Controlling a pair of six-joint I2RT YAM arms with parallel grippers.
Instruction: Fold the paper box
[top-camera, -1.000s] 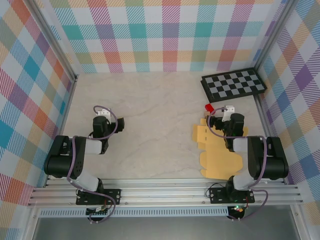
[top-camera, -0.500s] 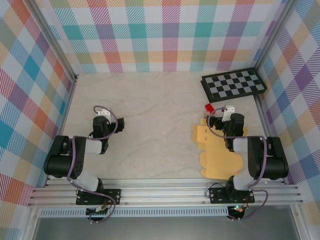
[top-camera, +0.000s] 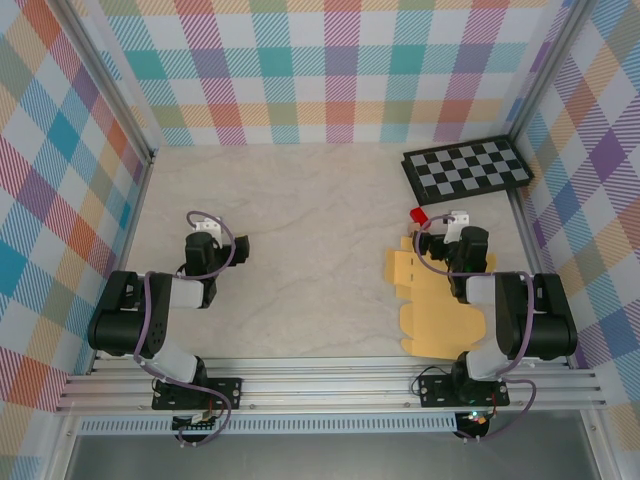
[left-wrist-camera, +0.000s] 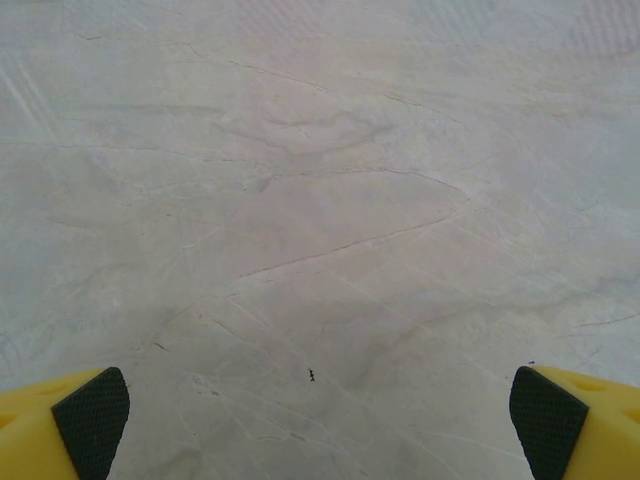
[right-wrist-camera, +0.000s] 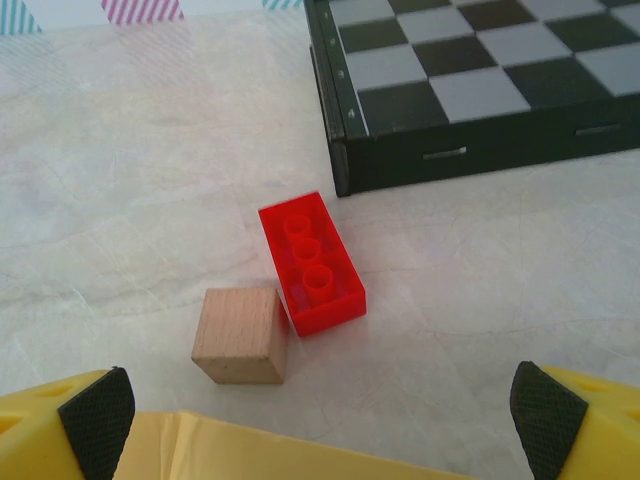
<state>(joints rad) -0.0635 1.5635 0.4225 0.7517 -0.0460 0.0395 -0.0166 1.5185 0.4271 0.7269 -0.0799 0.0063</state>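
The paper box (top-camera: 428, 305) lies as a flat tan-yellow die-cut sheet with scalloped tabs at the near right of the table, partly under my right arm. Its far edge shows as a yellow strip (right-wrist-camera: 300, 455) along the bottom of the right wrist view. My right gripper (top-camera: 460, 240) (right-wrist-camera: 320, 425) hovers over that edge, open, with nothing between its black pads (right-wrist-camera: 97, 415). My left gripper (top-camera: 203, 245) (left-wrist-camera: 320, 420) is open over bare table at the left, far from the sheet.
A wooden cube (right-wrist-camera: 240, 335) and a red block (right-wrist-camera: 312, 262) (top-camera: 419, 215) sit side by side just past the sheet's edge. A black-and-grey checkerboard (top-camera: 466, 167) (right-wrist-camera: 480, 80) lies at the back right corner. Plaid walls close in the pale marbled table (top-camera: 320, 230).
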